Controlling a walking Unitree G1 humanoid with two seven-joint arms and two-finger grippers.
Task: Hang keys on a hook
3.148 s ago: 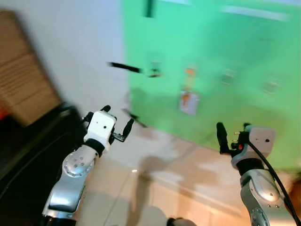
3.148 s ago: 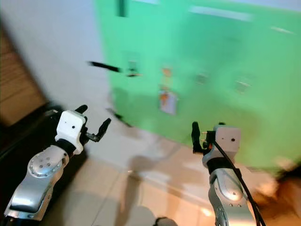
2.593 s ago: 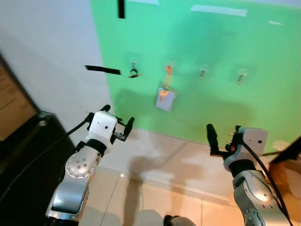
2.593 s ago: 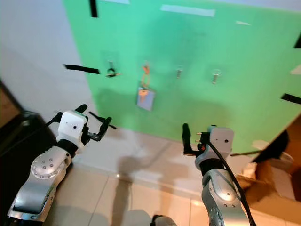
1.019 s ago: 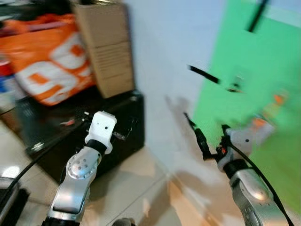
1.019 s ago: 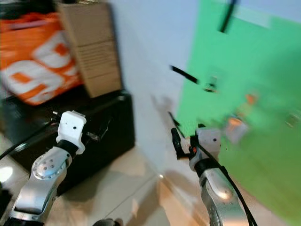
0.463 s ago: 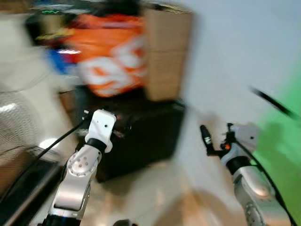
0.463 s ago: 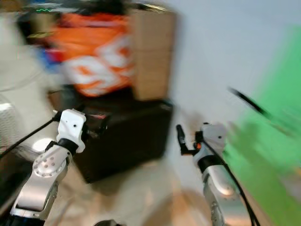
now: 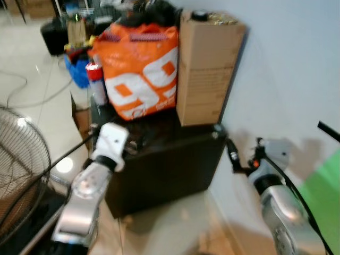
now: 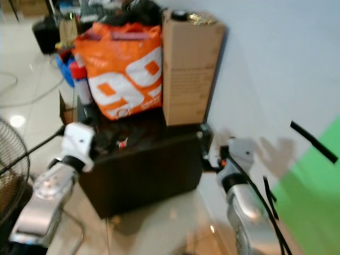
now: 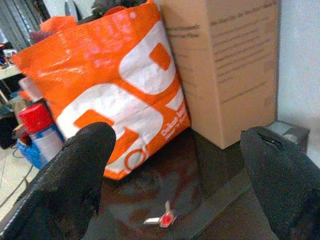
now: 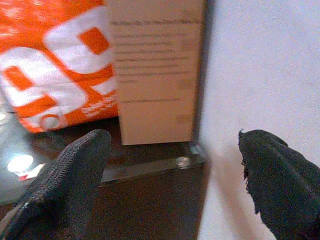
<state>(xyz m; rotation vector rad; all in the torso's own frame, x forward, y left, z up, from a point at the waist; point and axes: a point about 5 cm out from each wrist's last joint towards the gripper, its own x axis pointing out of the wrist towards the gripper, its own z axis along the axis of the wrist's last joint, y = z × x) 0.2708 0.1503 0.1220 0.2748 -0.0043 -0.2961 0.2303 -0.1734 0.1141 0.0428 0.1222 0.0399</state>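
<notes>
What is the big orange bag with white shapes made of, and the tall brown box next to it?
The big orange bag looks like shiny woven plastic: it gleams and creases. The tall brown box looks like matte cardboard, plain brown with small printed text.

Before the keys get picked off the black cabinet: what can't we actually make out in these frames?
- Keys: left wrist view, too small; a red tag shows, no ring or key count.
- Cardboard box print: blurred in both wrist views, unreadable.
- Green board: cut by the eye view's edge; hooks out of frame.
- Black cabinet top behind the orange bag: hidden by the bag.
</notes>
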